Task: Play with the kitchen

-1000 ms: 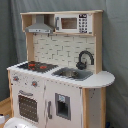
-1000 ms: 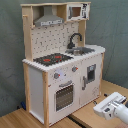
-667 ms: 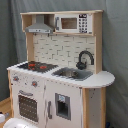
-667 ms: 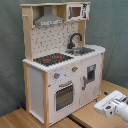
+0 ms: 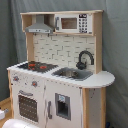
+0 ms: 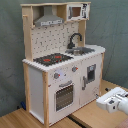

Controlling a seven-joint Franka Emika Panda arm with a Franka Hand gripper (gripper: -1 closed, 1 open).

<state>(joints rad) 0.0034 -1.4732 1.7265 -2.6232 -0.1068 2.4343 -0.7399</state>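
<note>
A large white and light-wood toy play kitchen (image 5: 57, 70) (image 6: 62, 62) fills the middle of the frame in both exterior views, standing upright on a light wooden table (image 6: 87, 116) in front of a grey-green cloth backdrop (image 5: 116, 45) (image 6: 112, 35). On its top lie a black stovetop with red rings (image 5: 34, 65) (image 6: 52, 59) and a sink with a curved black faucet (image 5: 85, 59) (image 6: 74, 40). Above hang a grey hood (image 5: 40, 26) (image 6: 49, 19) and a small white microwave (image 5: 74, 23) (image 6: 76, 11). In the second exterior view, the robot's white tool (image 6: 114, 100) sits at the lower right of the frame, apart from the kitchen; it is open.
</note>
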